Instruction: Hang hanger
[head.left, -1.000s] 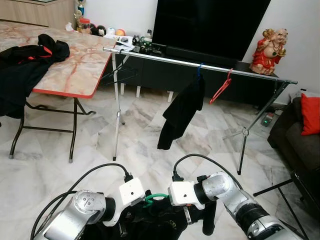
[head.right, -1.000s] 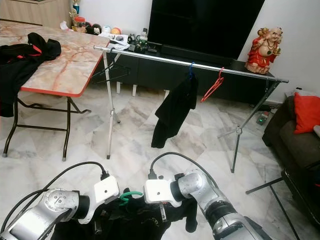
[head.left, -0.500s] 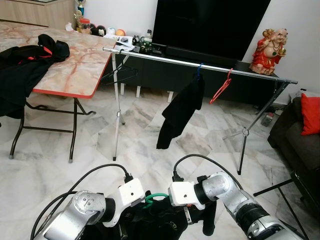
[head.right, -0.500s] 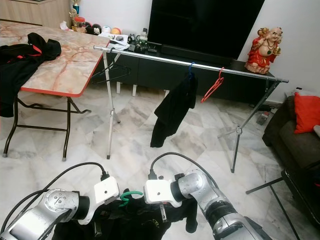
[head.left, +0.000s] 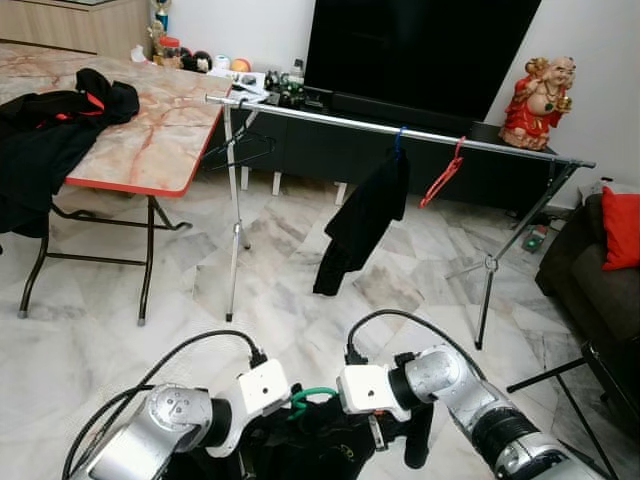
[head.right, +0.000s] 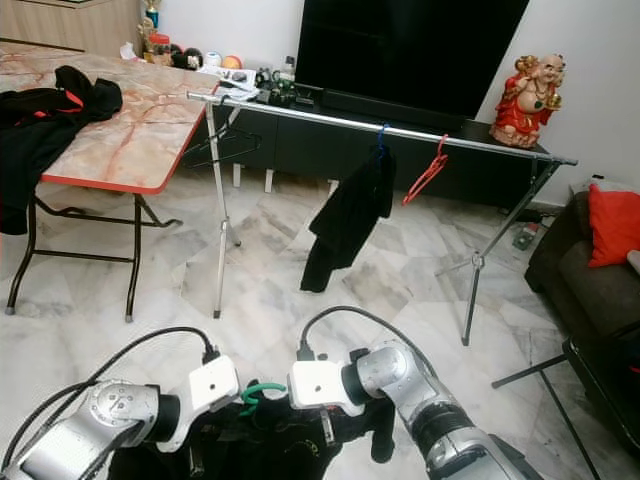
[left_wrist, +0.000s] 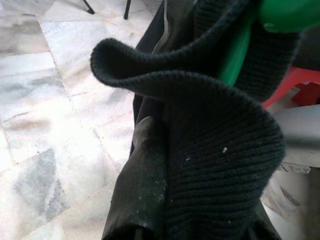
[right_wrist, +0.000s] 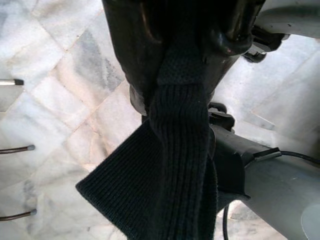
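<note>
Both tools clamped on black top (head.left: 330, 445) with green hanger (head.left: 305, 398), low near floor. Rail (head.left: 420, 134) well apart. Hanging not done yet.

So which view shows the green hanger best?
The left eye view: the green hanger's hook curves out of the black garment between both wrists. The right eye view shows the same hook. The left wrist view catches a blurred green strip; the right wrist view has knit fabric.
</note>
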